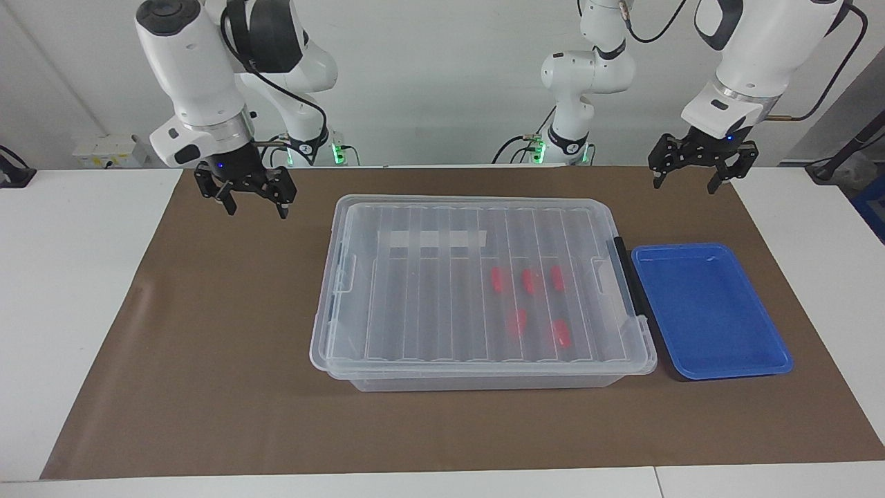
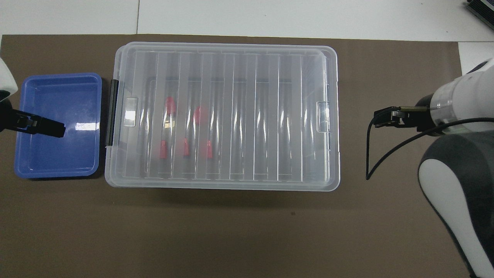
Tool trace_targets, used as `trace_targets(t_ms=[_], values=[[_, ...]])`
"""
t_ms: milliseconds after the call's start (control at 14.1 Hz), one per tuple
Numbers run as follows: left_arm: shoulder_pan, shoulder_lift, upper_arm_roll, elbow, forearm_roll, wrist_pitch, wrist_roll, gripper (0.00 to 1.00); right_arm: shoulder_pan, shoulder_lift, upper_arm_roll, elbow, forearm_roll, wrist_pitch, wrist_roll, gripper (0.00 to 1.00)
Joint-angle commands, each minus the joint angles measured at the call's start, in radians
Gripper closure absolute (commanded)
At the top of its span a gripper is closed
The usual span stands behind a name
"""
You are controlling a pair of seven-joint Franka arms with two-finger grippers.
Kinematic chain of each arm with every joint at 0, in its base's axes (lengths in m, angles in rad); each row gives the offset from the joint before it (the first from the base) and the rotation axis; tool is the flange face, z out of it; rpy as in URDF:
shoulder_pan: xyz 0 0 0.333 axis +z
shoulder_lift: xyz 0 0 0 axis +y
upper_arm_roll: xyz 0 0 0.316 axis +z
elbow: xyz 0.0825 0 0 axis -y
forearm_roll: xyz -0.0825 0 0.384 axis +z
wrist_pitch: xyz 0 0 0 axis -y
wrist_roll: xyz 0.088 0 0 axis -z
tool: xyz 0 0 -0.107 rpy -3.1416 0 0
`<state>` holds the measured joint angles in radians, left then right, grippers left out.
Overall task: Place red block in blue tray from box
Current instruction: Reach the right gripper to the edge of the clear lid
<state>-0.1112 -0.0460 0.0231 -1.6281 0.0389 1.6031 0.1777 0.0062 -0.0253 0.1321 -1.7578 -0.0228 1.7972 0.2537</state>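
Note:
The box (image 1: 415, 304) is a clear bin at the middle of the mat, with its ribbed lid on. Several red blocks (image 1: 529, 281) lie inside it toward the left arm's end, showing through the lid (image 2: 170, 106). The blue tray (image 1: 705, 311) sits on the mat right beside the box's black-handled end and holds nothing. My right gripper (image 1: 256, 209) hangs open over the bare mat beside the box's other end. My left gripper (image 1: 683, 187) waits open, high over the tray. In the overhead view one of its fingers (image 2: 46, 128) lies across the tray (image 2: 58, 158).
A brown mat (image 1: 207, 360) covers the white table (image 1: 69, 277). A black handle (image 1: 626, 283) runs along the box's tray end. A loose cable (image 2: 370, 154) hangs from the right wrist.

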Motion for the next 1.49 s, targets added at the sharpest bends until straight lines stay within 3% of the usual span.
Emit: trace_targets(t_ms=[0, 285, 996, 1423], values=[[0.004, -0.020, 0.000, -0.018, -0.004, 0.006, 0.005, 0.00, -0.020, 0.014, 0.052, -0.049, 0.001, 0.089, 0.025, 0.00], [0.004, -0.020, 0.000, -0.018, -0.004, 0.006, 0.005, 0.00, -0.019, 0.074, 0.109, -0.049, 0.000, 0.166, 0.087, 0.00], [0.004, -0.020, 0.000, -0.018, -0.004, 0.006, 0.005, 0.00, -0.005, 0.165, 0.112, -0.055, -0.013, 0.229, 0.088, 0.00], [0.004, -0.020, 0.000, -0.018, -0.004, 0.006, 0.005, 0.00, 0.004, 0.163, 0.112, -0.081, -0.016, 0.215, 0.078, 0.00]])
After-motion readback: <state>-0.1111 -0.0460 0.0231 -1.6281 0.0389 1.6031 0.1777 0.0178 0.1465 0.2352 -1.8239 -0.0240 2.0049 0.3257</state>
